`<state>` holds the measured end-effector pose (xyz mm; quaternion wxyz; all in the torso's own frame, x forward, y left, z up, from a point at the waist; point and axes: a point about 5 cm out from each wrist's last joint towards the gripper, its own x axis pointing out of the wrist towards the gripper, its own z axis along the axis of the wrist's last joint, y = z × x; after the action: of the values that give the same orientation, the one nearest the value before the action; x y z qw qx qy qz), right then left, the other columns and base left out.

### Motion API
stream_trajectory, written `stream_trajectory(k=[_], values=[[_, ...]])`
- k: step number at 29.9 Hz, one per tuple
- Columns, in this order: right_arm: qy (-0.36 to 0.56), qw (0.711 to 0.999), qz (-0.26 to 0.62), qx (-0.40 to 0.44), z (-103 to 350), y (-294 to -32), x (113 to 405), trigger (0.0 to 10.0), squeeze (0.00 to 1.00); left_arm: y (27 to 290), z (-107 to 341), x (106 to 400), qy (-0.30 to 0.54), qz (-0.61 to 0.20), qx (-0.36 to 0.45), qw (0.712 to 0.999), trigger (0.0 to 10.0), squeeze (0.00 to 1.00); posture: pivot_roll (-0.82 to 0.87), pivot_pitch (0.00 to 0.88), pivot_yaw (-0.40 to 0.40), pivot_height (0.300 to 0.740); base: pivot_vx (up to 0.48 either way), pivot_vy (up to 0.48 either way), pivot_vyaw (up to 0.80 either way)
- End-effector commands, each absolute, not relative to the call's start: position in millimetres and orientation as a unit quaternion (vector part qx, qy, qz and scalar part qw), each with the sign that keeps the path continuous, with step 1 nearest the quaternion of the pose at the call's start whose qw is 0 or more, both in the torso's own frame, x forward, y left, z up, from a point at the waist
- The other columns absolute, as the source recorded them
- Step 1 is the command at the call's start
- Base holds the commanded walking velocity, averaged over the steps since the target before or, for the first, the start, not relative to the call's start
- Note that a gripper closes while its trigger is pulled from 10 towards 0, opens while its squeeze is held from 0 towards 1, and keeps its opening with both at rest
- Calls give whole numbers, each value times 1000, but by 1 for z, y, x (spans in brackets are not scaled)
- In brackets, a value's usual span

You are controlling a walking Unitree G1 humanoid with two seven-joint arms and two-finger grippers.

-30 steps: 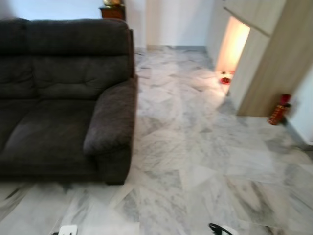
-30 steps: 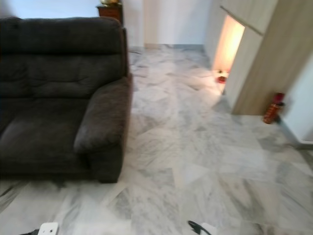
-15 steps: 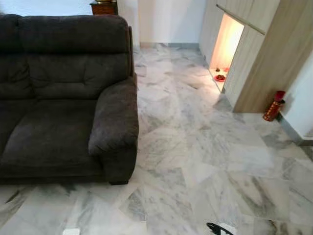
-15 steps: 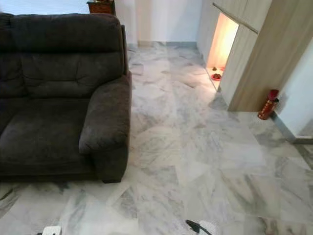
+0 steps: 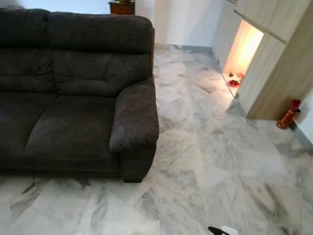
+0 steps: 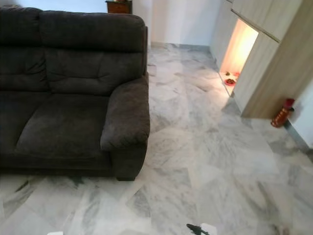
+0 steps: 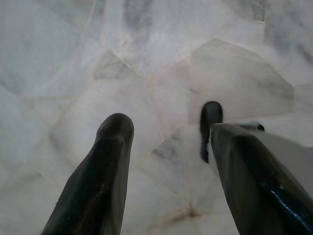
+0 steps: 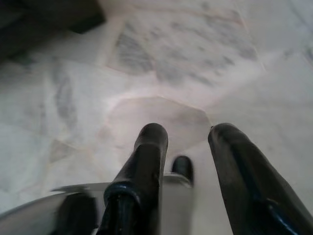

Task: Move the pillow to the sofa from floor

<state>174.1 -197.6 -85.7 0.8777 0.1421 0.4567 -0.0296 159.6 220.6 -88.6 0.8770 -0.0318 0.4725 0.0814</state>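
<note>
- Head views: a dark grey fabric sofa (image 5: 73, 98) stands on the white-grey marble floor (image 5: 210, 161).
- Wrist views: left claw (image 7: 168, 147) and right claw (image 8: 188, 147) hang wide apart, empty.

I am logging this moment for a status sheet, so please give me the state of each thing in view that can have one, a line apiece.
Dark grey fabric sofa: upright on the floor, seat bare.
Left gripper: open, holding nothing, above the white marble floor.
Right gripper: open, holding nothing, above the floor.
Lit niche in the wooden cabinet: light on.
Red cylinder by the wall: standing upright.
</note>
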Motion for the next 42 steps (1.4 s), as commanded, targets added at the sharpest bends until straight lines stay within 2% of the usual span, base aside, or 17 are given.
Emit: stream_trajectory(k=[1, 3, 5, 9, 12, 14, 21, 42], values=[[461, 877, -26, 137, -87, -195, 171, 10000, 0, 220, -91, 153, 480, 86, -36, 872, 10000, 0, 55, 38, -28, 740, 0, 480, 0], [458, 878, -27, 135, -87, -195, 171, 10000, 0, 221, -91, 153, 479, 86, -36, 873, 10000, 0, 56, 38, -26, 740, 0, 480, 0], [453, 886, -15, 100, -86, -197, 174, 10000, 0, 220, -91, 153, 480, 85, -36, 873, 10000, 0, 54, 37, -22, 740, 0, 480, 569], [431, 895, 61, -95, -78, -202, 187, 10000, 0, 220, -91, 154, 480, 82, -33, 873, 10000, 0, 50, 39, -17, 740, 0, 480, 294], [427, 898, 56, -90, -77, -202, 187, 10000, 0, 220, -91, 154, 481, 80, -32, 873, 10000, 0, 52, 39, -17, 740, 0, 480, 0], [416, 902, 62, -100, -73, -199, 197, 10000, 0, 220, -91, 155, 480, 80, -32, 873, 10000, 0, 54, 40, -16, 740, 0, 480, 0], [434, 900, 23, -20, -76, -200, 193, 10000, 0, 222, -91, 155, 481, 79, -30, 873, 10000, 0, 58, 44, -8, 740, 0, 480, 0], [437, 899, 33, 10, -78, -177, 194, 10000, 0, 225, -91, 151, 482, 82, -29, 872, 10000, 0, 84, 63, 4, 740, 0, 480, 0]])
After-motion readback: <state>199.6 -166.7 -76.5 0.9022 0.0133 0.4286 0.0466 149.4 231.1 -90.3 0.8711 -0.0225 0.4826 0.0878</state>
